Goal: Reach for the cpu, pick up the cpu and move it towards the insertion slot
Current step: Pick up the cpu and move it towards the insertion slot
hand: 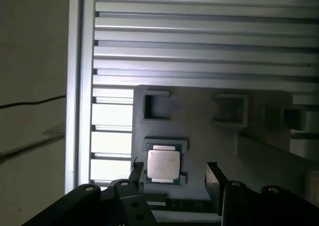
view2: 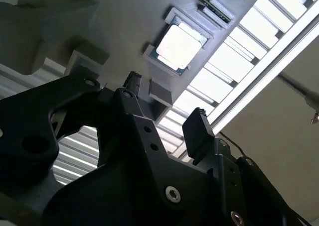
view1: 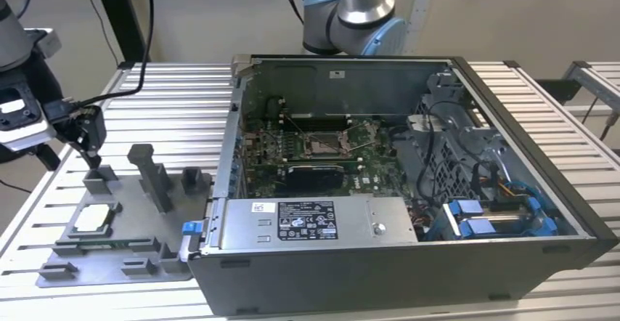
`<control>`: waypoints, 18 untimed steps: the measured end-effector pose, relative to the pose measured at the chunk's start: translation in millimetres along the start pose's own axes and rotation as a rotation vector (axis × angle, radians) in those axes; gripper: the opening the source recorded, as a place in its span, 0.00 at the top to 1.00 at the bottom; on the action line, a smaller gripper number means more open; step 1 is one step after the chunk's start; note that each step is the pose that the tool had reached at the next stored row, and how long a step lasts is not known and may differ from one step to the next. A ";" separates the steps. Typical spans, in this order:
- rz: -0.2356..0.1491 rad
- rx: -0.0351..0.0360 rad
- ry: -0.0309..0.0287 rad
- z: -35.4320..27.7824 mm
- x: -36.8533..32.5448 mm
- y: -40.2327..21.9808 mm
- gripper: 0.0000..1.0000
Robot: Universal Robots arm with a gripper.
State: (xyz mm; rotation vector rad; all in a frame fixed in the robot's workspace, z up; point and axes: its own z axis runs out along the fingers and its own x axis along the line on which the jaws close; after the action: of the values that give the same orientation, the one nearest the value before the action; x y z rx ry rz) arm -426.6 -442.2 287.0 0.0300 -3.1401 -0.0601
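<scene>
Spread wide and empty, the black end effector [hand: 174,180] hangs over the grey plastic tray [hand: 209,141], with the thin silver-topped square cpu [hand: 163,165] below, nearer one finger.

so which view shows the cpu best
The first wrist view: the cpu is seen nearly square-on, seated in its grey tray. The second wrist view shows it slanted and washed pale; the exterior view shows it small, at the exterior view's left.

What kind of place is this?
Probably a robotics lab bench for PC assembly: slatted aluminium table, opened computer case with motherboard exposed, grey tray holding the cpu.
</scene>
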 end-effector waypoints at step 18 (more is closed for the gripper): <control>0.000 0.0001 0.0001 8.6 0.1 -3.6 0.00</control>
State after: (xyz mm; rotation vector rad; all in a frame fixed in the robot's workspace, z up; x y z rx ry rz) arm -426.6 -445.4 278.2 0.0299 -3.1400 -0.0600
